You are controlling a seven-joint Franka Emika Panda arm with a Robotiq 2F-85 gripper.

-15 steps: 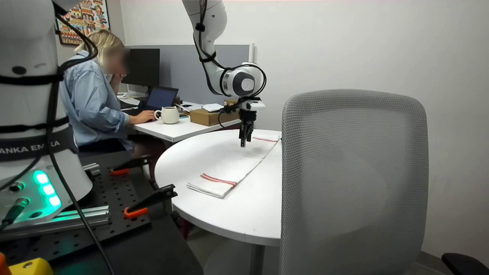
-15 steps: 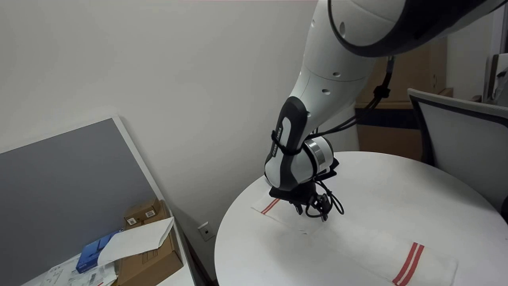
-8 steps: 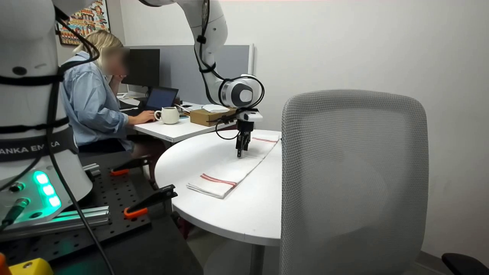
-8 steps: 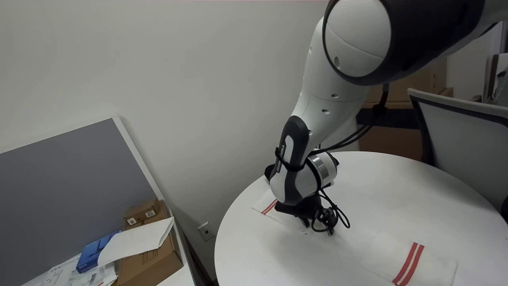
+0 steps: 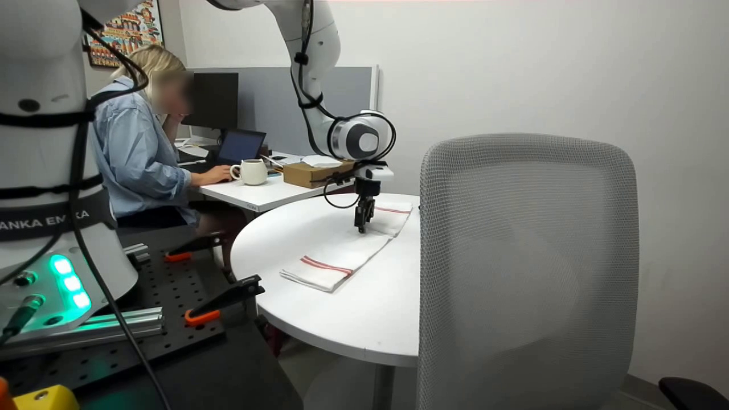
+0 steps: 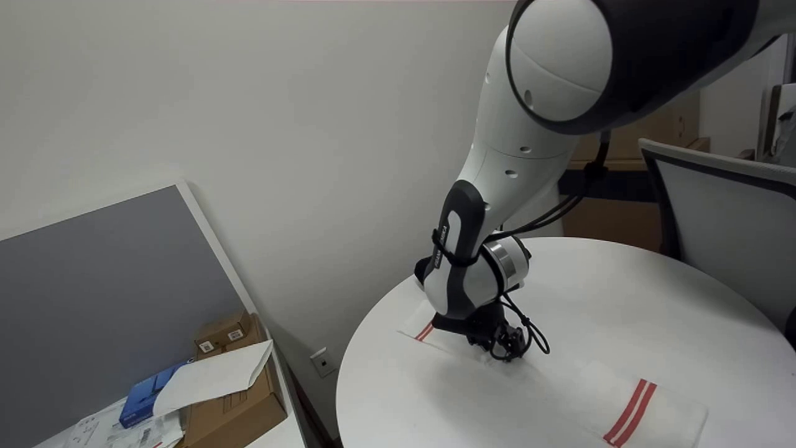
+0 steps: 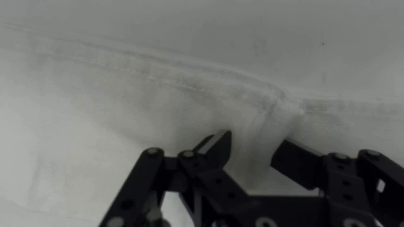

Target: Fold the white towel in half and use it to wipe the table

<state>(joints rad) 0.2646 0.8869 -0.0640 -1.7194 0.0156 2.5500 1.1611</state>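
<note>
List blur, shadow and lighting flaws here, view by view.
Wrist view: dim and soft, the white towel hazy. In an exterior view, the seated person's face is blurred out; in an exterior view, a soft shadow lies on the table, whose white nearly swallows the towel's, red stripes apart.

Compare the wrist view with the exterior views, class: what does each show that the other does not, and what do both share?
Only the wrist view: the gap inside the end effector, with white towel puckered in it.
Only the exterior views: the white towel's red stripes and a grey chair, in both; a white mug, in an exterior view.
Shared: the end effector, part of the white towel and part of the table.
</note>
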